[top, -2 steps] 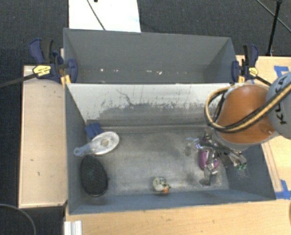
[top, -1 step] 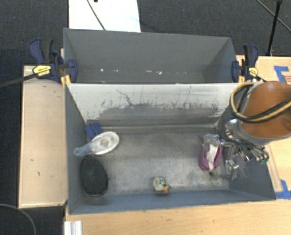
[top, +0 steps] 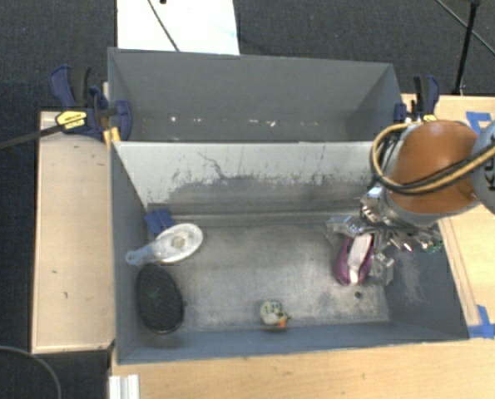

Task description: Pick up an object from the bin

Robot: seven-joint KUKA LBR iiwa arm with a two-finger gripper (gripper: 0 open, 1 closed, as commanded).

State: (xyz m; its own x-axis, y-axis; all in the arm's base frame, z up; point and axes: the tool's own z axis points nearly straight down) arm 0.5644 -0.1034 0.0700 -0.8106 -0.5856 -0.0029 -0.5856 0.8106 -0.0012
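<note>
Bin comes first: a grey metal trough whose sloped walls would let loose things slide down to the flat floor, which is likely why everything in it rests low. The arm, with its orange cover and looped cables, comes in over the right rim and bends down, so that the gripper hangs at the right end of the floor. It sits directly upon a purple-and-white thing, an oblong piece lying close to the right wall. Whether the gripper is clenched on that piece or released above it cannot be told, since its metal parts hide the contact. As the thing nearest the gripper, it seems the likeliest pick. Well apart, at the left end, a black oval brush-like thing lies flat near the front wall. Just behind it, nearly touching, is a pale scoop with a blue handle. Smallest, a greenish toy with an orange spot sits alone against the front wall, out of the gripper's way.
</note>
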